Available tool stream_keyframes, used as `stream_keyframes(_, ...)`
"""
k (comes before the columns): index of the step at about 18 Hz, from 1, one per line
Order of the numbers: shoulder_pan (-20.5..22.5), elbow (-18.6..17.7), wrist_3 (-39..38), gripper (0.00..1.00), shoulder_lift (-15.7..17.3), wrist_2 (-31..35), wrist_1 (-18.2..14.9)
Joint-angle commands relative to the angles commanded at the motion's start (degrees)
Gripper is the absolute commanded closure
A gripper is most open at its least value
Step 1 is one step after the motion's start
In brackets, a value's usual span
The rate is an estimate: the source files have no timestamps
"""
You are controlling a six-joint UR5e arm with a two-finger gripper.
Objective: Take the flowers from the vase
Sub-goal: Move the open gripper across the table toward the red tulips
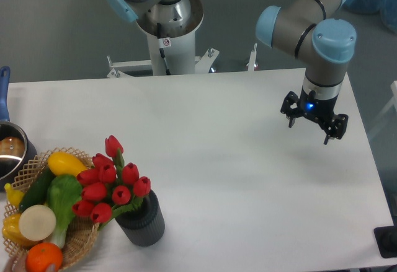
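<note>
The gripper (313, 122), fingers spread and holding nothing, hung over the table (236, 179) at its three o'clock side, well apart from the flowers (108, 185), which leaned left out of the vase (141, 222) toward eight o'clock.

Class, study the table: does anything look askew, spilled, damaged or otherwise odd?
Only one thing stands out. The flowers lean left out of the vase, their heads hanging over the wicker basket instead of standing straight. The vase itself is upright; nothing is spilled or visibly damaged.
</note>
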Motion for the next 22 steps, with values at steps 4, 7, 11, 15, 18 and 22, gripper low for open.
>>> stream_keyframes(4, -3.25, -0.09, -2.19, 0.0, 0.18, -0.09, 0.0)
stream_keyframes(7, -3.25, 0.44, -6.32, 0.0, 0.09, -1.23, 0.17)
stream_keyframes(11, -5.7, -1.57, -11.85, 0.0, 0.09, -2.19, 1.05)
stream_keyframes(15, -6.51, -3.51, -12.31, 0.0, -0.26, -5.52, 4.83)
stream_keyframes(18, -6.68, -4.48, -12.13, 0.0, 0.35, -13.95, 4.83)
stream_keyframes(22, -9.05, -4.92, -12.04, 0.0, 0.44, -17.56, 5.1)
